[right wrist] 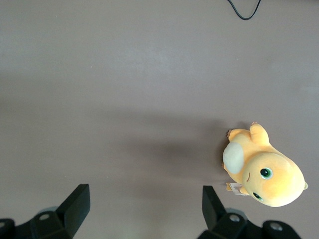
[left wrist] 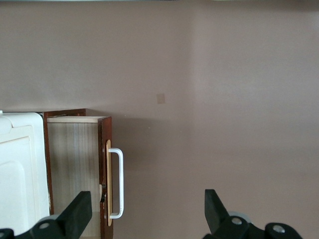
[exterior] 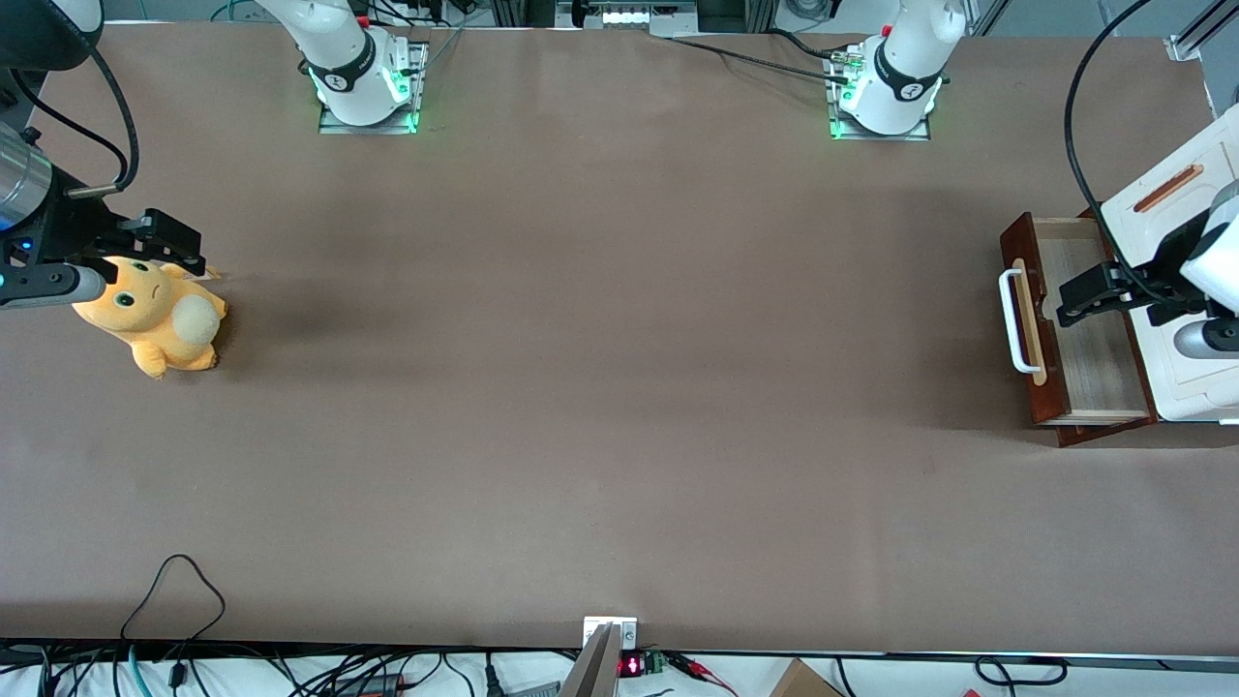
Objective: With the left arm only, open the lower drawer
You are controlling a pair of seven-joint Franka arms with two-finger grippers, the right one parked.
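Note:
The lower drawer (exterior: 1089,373) stands pulled out from under the white box top (exterior: 1157,208) at the working arm's end of the table. Its pale wood inside (left wrist: 75,154) shows, and its white bar handle (exterior: 1013,321) runs along the front strip. My left gripper (exterior: 1079,298) hangs open above the drawer, just over the inside close to the front panel. In the left wrist view the gripper (left wrist: 144,214) is spread wide with nothing held. One of its fingers (left wrist: 76,213) is over the drawer's inside. The handle (left wrist: 119,181) lies between the fingers, well below them.
A yellow plush toy (exterior: 155,315) lies toward the parked arm's end of the table. A thin black cable loop (exterior: 176,581) rests near the table's front edge. The white box top (left wrist: 17,169) covers the drawer's back part.

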